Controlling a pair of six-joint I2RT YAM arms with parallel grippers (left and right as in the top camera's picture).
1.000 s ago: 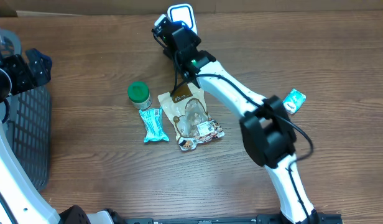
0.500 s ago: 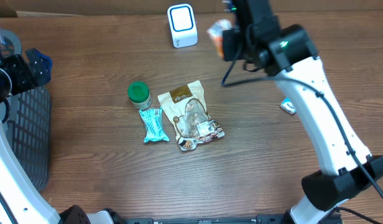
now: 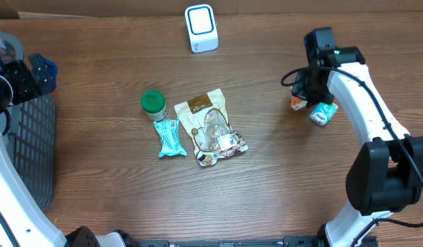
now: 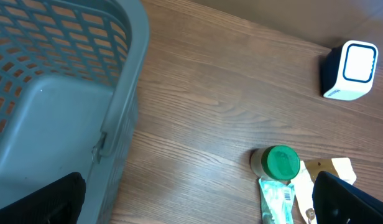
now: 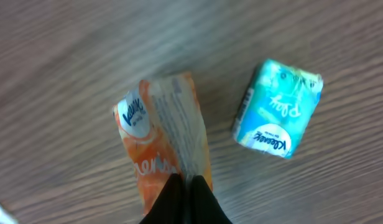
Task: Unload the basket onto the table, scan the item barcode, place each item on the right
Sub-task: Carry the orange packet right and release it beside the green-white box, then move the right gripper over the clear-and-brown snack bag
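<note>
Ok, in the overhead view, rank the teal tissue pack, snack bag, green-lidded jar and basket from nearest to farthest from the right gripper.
Measured from the right gripper, which holds the orange pack:
1. The teal tissue pack, right beside it.
2. The snack bag, mid-table.
3. The green-lidded jar, just left of the bag.
4. The basket, at the far left edge.
</note>
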